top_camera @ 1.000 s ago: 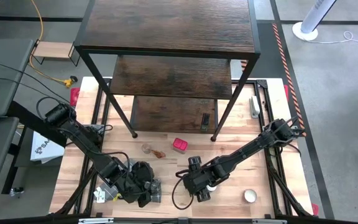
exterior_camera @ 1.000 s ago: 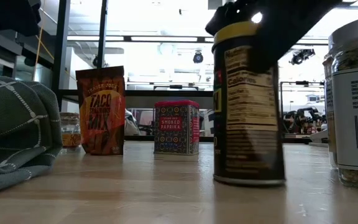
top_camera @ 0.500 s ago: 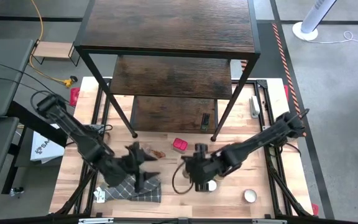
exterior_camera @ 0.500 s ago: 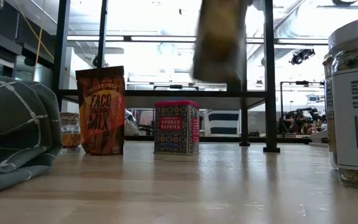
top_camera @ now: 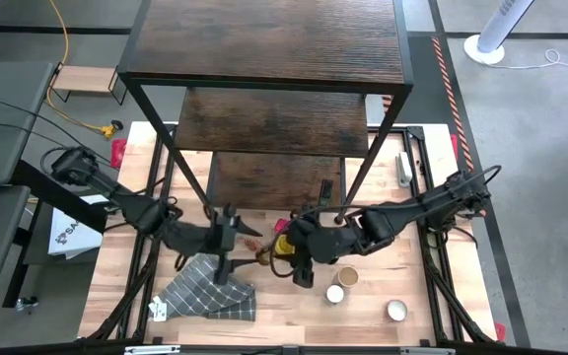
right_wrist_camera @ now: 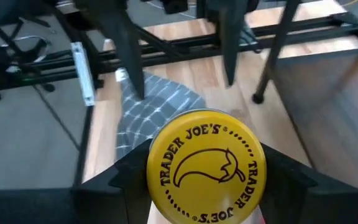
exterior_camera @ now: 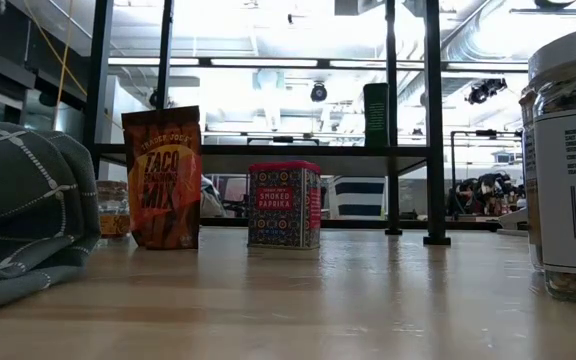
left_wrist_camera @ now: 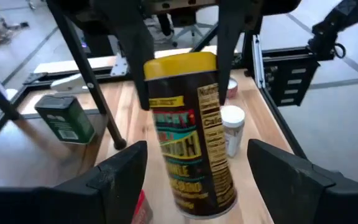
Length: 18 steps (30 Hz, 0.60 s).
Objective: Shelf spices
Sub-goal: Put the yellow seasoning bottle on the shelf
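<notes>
the yellow-lidded spice bottle (left_wrist_camera: 188, 130) is held above the table (top_camera: 432, 296) by the right gripper (top_camera: 286, 248), whose jaws are clamped on its sides, just in front of the shelf (top_camera: 269, 118). facing it, the left gripper (top_camera: 227, 247) is seen with jaws spread wide and nothing between them, over the grey checked cloth (top_camera: 210, 293). a smoked paprika tin (exterior_camera: 284, 204) and a taco mix pouch (exterior_camera: 162, 178) are stood on the table; a green tin (left_wrist_camera: 64, 118) is set on the shelf's lowest board.
</notes>
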Available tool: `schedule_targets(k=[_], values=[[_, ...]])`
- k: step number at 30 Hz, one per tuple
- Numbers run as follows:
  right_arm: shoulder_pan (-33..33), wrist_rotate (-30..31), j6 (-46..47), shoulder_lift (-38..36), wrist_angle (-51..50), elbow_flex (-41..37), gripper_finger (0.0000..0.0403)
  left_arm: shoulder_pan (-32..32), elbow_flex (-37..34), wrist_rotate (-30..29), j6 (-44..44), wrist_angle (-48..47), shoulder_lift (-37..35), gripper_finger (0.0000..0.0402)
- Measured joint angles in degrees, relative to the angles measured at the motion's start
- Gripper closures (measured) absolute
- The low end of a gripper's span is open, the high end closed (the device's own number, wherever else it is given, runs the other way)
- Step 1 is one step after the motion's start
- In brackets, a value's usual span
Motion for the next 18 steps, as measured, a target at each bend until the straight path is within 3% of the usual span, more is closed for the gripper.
schedule_targets(k=[10,18], values=[[-0.36,0.09,-4.00,0.06,4.19,0.84,0.0194,6.29,0.02,11.30,-6.22,-0.13,0.32,0.0126],[-0.57,0.94,-6.55,0.06,5.49,0.84,0.0194,6.60,0.02,16.42,-8.83,1.22,3.09,0.0126]])
